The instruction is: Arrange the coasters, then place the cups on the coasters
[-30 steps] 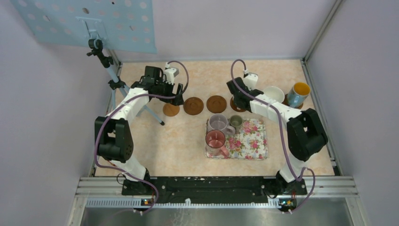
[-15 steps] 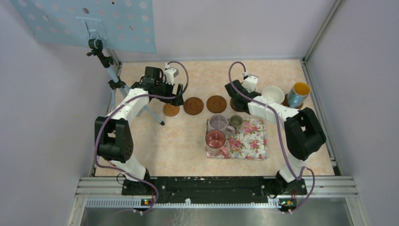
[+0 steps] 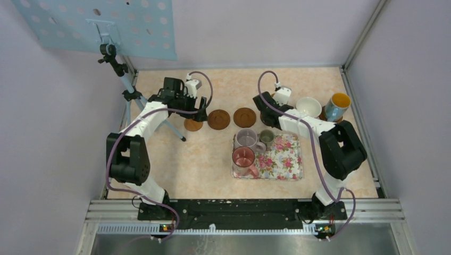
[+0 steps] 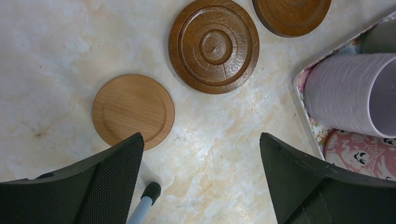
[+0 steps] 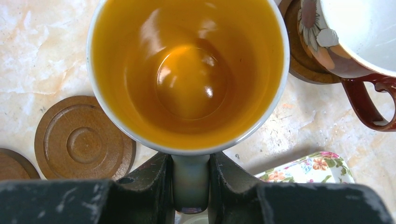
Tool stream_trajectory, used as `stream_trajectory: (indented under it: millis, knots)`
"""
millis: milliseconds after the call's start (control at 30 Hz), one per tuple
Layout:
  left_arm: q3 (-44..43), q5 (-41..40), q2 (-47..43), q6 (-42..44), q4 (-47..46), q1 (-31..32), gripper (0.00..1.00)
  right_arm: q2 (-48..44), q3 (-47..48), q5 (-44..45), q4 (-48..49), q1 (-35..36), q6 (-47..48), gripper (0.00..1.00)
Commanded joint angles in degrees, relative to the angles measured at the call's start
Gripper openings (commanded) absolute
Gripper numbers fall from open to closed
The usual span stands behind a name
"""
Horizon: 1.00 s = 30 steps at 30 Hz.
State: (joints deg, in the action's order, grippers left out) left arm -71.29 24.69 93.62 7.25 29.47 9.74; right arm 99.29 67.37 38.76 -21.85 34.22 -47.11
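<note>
My right gripper (image 5: 190, 163) is shut on the handle of a white cup with an orange inside (image 5: 187, 70), held upright just right of a dark coaster (image 5: 84, 137). The arm hides this cup in the top view. A wide white cup (image 3: 309, 106) sits on a coaster (image 5: 303, 63), and a light blue cup (image 3: 337, 106) stands to its right. The lavender cup (image 3: 246, 139), grey-green cup (image 3: 266, 137) and pink cup (image 3: 243, 158) are on the floral tray (image 3: 287, 159). My left gripper (image 4: 201, 154) hangs open over bare table beside a light coaster (image 4: 133, 109), with two dark coasters (image 4: 214, 44) beyond it.
A tripod leg's foot (image 4: 147, 196) rests on the table just by my left finger. The tripod stand (image 3: 127, 87) rises at the table's left edge. Frame rails run along the right side and the back.
My right gripper has hardly moved, with the cup in it. The left arm has barely moved.
</note>
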Motion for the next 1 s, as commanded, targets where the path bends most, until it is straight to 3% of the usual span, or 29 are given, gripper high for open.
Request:
stream_trajectory:
  millis: [0, 333, 433, 967]
  knots:
    - [0.52, 1.08, -2.67, -0.85, -2.40, -0.16, 0.99, -0.39, 0.37, 0.73, 4.14, 0.54, -1.66, 0.10]
    - [0.85, 0.58, -2.74, -0.99, -2.71, -0.16, 0.99, -1.71, -1.60, -4.17, 2.29, 0.59, -4.45, 0.50]
    - [1.18, 0.55, -2.92, -1.20, -2.97, -0.16, 0.99, -2.10, -1.58, -4.90, 2.59, 0.68, -3.82, 0.57]
    - [1.72, 0.71, -3.27, -1.80, -3.36, -0.16, 0.99, -5.88, -2.86, -12.78, 1.54, 1.11, -4.51, 0.59]
